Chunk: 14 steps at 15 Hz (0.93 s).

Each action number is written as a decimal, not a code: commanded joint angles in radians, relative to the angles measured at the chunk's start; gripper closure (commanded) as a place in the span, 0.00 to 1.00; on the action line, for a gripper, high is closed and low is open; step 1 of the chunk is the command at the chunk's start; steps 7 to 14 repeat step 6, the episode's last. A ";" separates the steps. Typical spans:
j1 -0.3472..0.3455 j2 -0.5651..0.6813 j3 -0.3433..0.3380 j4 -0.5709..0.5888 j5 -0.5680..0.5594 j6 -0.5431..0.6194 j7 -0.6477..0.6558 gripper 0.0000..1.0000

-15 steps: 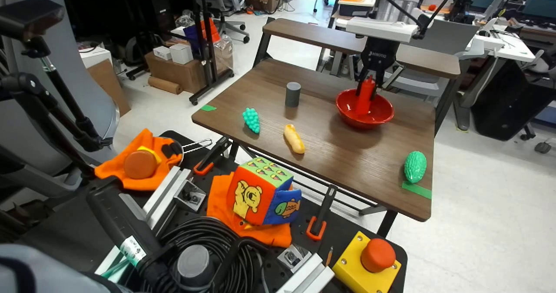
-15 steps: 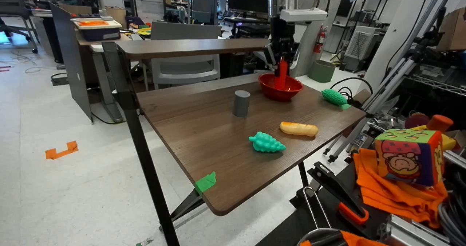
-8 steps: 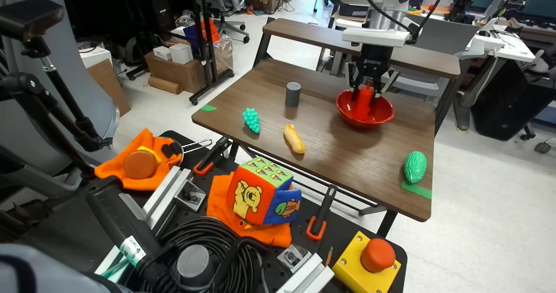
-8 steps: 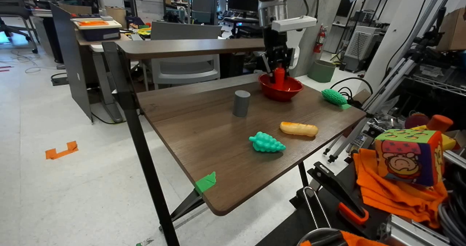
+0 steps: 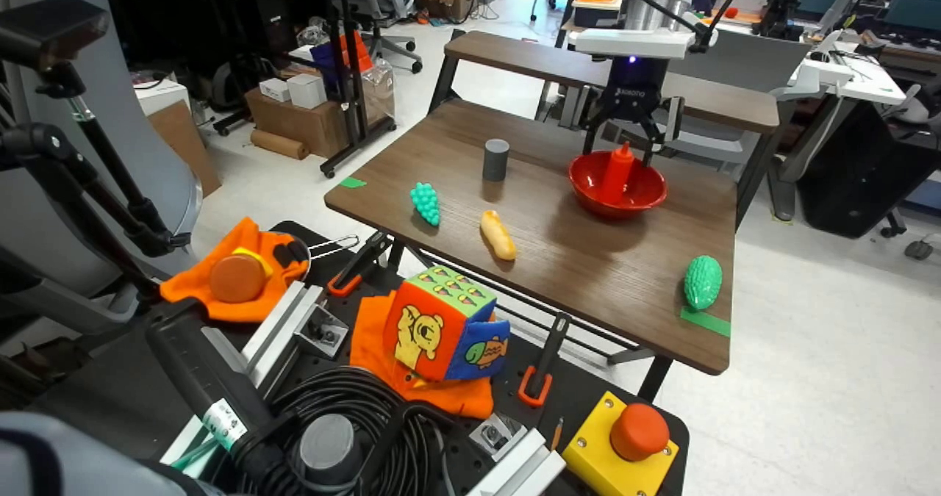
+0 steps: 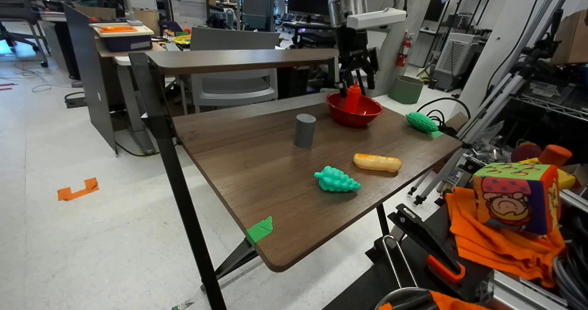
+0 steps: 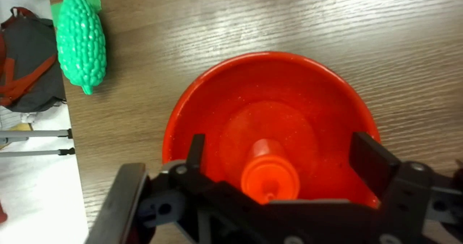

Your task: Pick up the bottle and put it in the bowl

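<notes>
The slim red-orange bottle [image 5: 616,178] was observed roughly upright inside the wide, shallow, glossy red bowl [image 7: 269,79], set on the brown wood-grained desk [image 5: 588,261]. The black two-fingered claw [image 7: 278,148] was spread wide, its fingers [image 7: 372,162] placed either side of the bottle, clear of it. A dark grey cylinder [image 6: 304,132] was noted standing apart.

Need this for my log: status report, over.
Gripper open over the bowl. Bottle inside bowl, ungripped. Bumpy green item apart from bowl, likely not in the way.
</notes>
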 commanded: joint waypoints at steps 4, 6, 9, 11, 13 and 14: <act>0.002 -0.066 -0.003 -0.059 0.009 -0.018 0.017 0.00; 0.002 -0.051 -0.003 -0.057 0.009 -0.016 0.017 0.00; 0.002 -0.051 -0.003 -0.057 0.009 -0.016 0.017 0.00; 0.002 -0.051 -0.003 -0.057 0.009 -0.016 0.017 0.00; 0.002 -0.051 -0.003 -0.057 0.009 -0.016 0.017 0.00; 0.002 -0.051 -0.003 -0.057 0.009 -0.016 0.017 0.00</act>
